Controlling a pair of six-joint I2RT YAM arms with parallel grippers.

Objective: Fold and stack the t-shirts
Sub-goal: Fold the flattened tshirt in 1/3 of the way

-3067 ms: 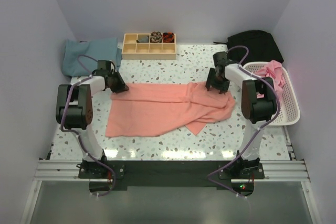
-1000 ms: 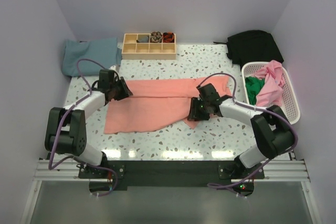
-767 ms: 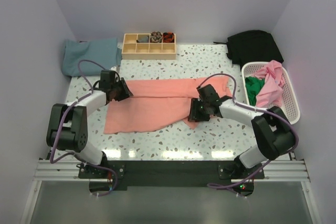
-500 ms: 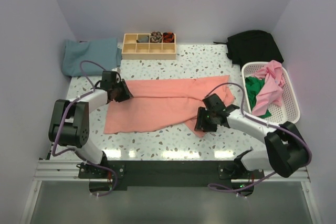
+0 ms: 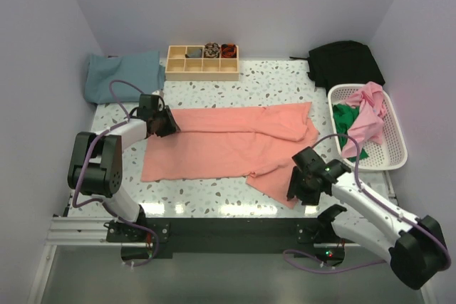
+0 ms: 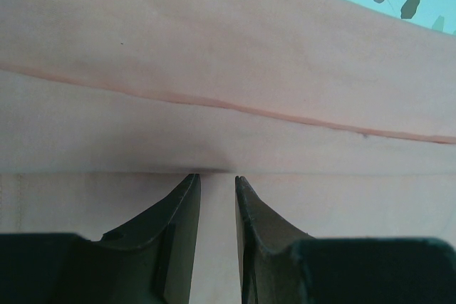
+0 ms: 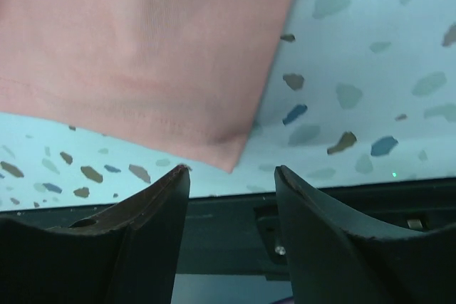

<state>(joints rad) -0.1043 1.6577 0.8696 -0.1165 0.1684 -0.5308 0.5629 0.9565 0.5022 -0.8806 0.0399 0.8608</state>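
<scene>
A salmon t-shirt (image 5: 214,140) lies spread over the middle of the speckled desk (image 5: 271,87), its long side running left to right. Its right part is rumpled, and one flap slants down toward the near edge.

The left claw (image 5: 167,124) sits at the shirt's far-left corner. In the left wrist view its fingers (image 6: 184,208) stand almost together, with only a thin strip of salmon cloth between them and a crease at the tips — they are slightly open above the t-shirt, gripping nothing.

The right claw (image 5: 295,194) is low at the near-right tip of the slanting flap, close to the desk's front edge. In the right wrist view its fingers (image 7: 165,201) are spread wide with nothing between them, and the hemmed corner of the shirt lies flat on the desk just beyond the tips.

At the right edge stands a white basket (image 5: 396,153) holding a pink garment (image 5: 368,108) and a green garment (image 5: 346,120). Along the far side are a wooden compartment tray (image 5: 201,67), a blue-grey cloth (image 5: 121,75) in the left corner and a black bundle (image 5: 345,60) on the right — all well apart from the shirt.
</scene>
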